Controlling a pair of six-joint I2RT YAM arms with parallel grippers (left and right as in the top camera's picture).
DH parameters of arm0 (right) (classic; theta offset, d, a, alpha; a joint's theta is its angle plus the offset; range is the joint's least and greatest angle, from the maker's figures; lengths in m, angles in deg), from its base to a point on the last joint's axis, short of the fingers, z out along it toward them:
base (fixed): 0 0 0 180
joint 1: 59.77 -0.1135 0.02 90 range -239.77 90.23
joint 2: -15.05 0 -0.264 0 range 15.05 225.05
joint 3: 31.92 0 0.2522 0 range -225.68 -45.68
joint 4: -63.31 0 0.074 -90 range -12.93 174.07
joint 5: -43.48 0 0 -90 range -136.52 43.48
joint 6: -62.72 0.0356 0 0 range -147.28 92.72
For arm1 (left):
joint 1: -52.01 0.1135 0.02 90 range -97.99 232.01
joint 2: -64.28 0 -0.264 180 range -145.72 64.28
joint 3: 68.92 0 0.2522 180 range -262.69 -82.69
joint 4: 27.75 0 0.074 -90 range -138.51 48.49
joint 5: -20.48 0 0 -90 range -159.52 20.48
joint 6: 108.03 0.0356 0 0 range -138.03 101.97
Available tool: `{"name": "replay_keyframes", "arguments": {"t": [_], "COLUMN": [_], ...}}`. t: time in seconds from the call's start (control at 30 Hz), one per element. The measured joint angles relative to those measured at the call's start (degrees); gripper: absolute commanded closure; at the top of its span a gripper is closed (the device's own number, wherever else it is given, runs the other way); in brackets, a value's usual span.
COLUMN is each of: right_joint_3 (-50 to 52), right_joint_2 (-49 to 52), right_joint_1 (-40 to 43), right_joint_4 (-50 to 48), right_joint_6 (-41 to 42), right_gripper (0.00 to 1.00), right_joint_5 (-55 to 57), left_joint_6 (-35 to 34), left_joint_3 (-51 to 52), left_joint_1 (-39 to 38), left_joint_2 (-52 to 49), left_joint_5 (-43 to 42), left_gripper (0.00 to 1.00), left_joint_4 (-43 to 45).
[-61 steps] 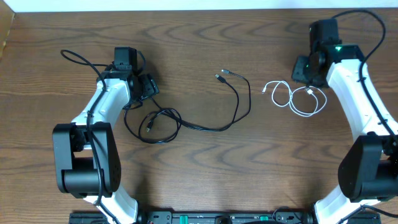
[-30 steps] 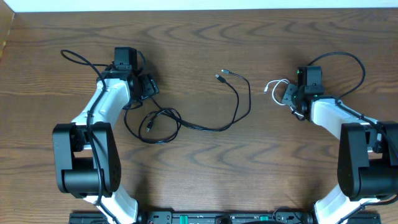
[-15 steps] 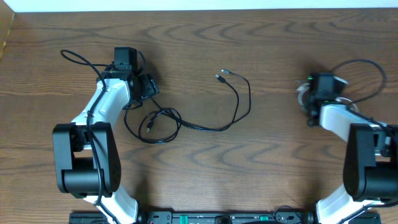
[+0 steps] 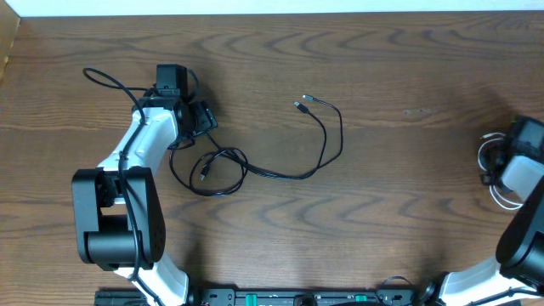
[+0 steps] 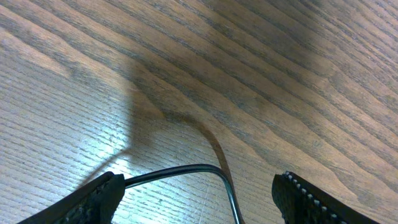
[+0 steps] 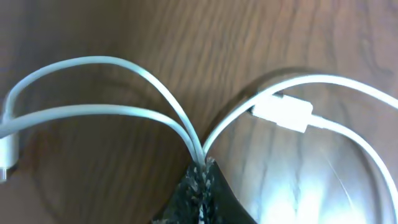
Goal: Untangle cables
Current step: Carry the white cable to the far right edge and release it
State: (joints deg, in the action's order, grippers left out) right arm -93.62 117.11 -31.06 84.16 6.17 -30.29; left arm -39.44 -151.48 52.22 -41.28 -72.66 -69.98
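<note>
The black cable (image 4: 327, 153) lies across the table's middle, its plugs (image 4: 303, 104) at the far end and a loop (image 4: 217, 170) at the left. My left gripper (image 4: 201, 119) is open by that loop. In the left wrist view a black cable (image 5: 205, 171) arches above the wood between the open gripper's (image 5: 199, 190) fingers. My right gripper (image 4: 500, 168) is at the table's right edge, shut on the white cable (image 4: 507, 202). In the right wrist view the white cable's strands (image 6: 124, 111) and a white plug (image 6: 285, 114) fan out from the closed gripper (image 6: 202, 169).
The left arm's thicker black cord (image 4: 106, 78) loops above the table at far left. A white wall edge (image 4: 255, 7) runs along the far side. Brown wood table (image 4: 408, 221) surrounds both cables.
My right gripper closed on the white cable and dragged it from right of centre to the table's far right edge. The left arm and black cable have not moved.
</note>
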Motion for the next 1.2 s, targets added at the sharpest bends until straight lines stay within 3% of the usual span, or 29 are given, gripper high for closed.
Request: {"name": "replay_keyframes", "arguments": {"t": [0.13, 0.3, 0.57, 1.0, 1.2], "right_joint_3": [0.8, 0.9, 0.6, 0.8, -6.7], "right_joint_2": [0.9, 1.4, 1.2, 3.0, 7.3], "right_joint_1": [2.5, 2.5, 2.3, 2.4, 2.4], "right_joint_4": [-7.5, -9.6, -6.7, -12.7, -6.8], "right_joint_6": [-3.9, -7.5, -6.9, -6.6, -8.7], "right_gripper": [0.99, 0.99, 0.99, 0.99, 0.99], "right_joint_5": [-7.6, -11.3, -7.9, -4.9, -3.7], "left_joint_6": [0.0, 0.0, 0.0, 0.0, 0.0], "left_joint_3": [0.0, 0.0, 0.0, 0.0, 0.0], "left_joint_1": [0.0, 0.0, 0.0, 0.0, 0.0], "left_joint_2": [0.0, 0.0, 0.0, 0.0, 0.0], "left_joint_5": [0.0, 0.0, 0.0, 0.0, 0.0], "left_gripper": [0.20, 0.20, 0.20, 0.20, 0.19], "left_joint_4": [0.0, 0.0, 0.0, 0.0, 0.0]}}
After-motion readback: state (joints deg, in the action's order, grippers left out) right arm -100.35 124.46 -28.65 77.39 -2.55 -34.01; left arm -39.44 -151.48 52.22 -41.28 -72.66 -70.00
